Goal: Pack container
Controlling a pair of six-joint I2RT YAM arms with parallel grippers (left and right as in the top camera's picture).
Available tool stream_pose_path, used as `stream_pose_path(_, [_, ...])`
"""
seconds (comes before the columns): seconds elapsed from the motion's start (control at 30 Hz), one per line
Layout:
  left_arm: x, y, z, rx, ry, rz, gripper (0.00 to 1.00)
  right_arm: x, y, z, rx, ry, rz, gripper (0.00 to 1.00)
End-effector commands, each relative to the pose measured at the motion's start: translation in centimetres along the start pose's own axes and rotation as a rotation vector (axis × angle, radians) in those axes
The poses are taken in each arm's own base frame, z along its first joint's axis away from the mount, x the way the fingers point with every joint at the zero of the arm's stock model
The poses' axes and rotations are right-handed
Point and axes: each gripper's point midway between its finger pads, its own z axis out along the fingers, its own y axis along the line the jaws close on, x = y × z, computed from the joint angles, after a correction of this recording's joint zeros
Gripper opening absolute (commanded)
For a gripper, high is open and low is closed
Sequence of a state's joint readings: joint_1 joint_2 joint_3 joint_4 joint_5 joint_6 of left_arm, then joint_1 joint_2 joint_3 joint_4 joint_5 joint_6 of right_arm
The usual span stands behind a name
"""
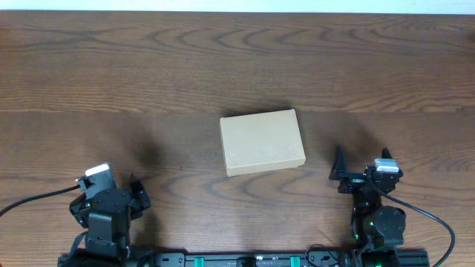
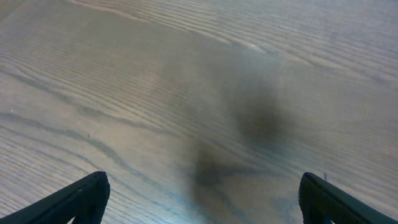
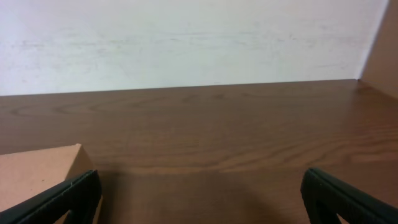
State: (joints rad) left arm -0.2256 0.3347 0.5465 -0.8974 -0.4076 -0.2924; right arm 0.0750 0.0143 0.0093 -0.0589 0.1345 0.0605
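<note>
The container (image 1: 261, 142) is a plain tan cardboard box lying in the middle of the table with its flap lid shut. Its corner shows at the lower left of the right wrist view (image 3: 37, 174). My left gripper (image 1: 138, 191) rests near the front left edge, well away from the box. In the left wrist view it (image 2: 202, 199) is open and empty over bare wood. My right gripper (image 1: 340, 172) is at the front right, just right of and below the box. In the right wrist view it (image 3: 202, 199) is open and empty.
The dark wooden table (image 1: 111, 74) stretches all around the box. A white wall (image 3: 186, 37) stands behind the table's far edge. No tools or other loose items show.
</note>
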Motion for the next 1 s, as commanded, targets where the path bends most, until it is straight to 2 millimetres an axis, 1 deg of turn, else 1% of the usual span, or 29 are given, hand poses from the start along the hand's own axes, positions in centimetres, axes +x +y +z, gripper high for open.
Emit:
stream_pose_path(0.0, [0.5, 0.3, 0.0, -0.009, 0.019, -0.003, 0.95, 0.0, -0.6, 0.0, 0.026, -0.005, 0.015, 0.99])
stream_pose_path(0.07, [0.4, 0.1, -0.1, 0.011, 0.011, -0.022, 0.95, 0.0, -0.6, 0.0, 0.026, -0.005, 0.015, 0.99])
stream_pose_path(0.17, [-1.1, 0.1, -0.6, 0.035, -0.075, -0.040, 0.95, 0.0, -0.6, 0.0, 0.026, -0.005, 0.015, 0.99])
stream_pose_path(0.23, [-2.8, -0.6, -1.4, 0.089, -0.180, 0.021, 0.95, 0.0, -0.6, 0.0, 0.026, -0.005, 0.015, 0.99])
stream_pose_path(0.3, [-4.0, -1.0, -2.1, 0.126, -0.262, 0.072, 0.95, 0.0, -0.6, 0.0, 0.026, -0.005, 0.015, 0.99])
stream_pose_path(0.37, [-4.8, -1.3, -2.6, 0.147, -0.331, 0.101, 0.95, 0.0, -0.6, 0.0, 0.026, -0.005, 0.015, 0.99])
stream_pose_path(0.43, [-5.2, -1.5, -2.6, 0.159, -0.378, 0.097, 0.95, 0.0, -0.6, 0.0, 0.026, -0.005, 0.015, 0.99])
stream_pose_path(0.53, [-5.1, -2.3, -1.5, 0.189, -0.429, 0.078, 0.95, 0.0, -0.6, 0.0, 0.026, -0.005, 0.015, 0.99])
stream_pose_path(0.73, [-3.8, -3.8, 1.1, 0.242, -0.439, 0.086, 0.95, 0.0, -0.6, 0.0, 0.026, -0.005, 0.015, 0.99])
stream_pose_path(0.97, [-3.4, -4.4, 2.6, 0.252, -0.472, 0.167, 0.95, 0.0, -0.6, 0.0, 0.026, -0.005, 0.015, 0.99])
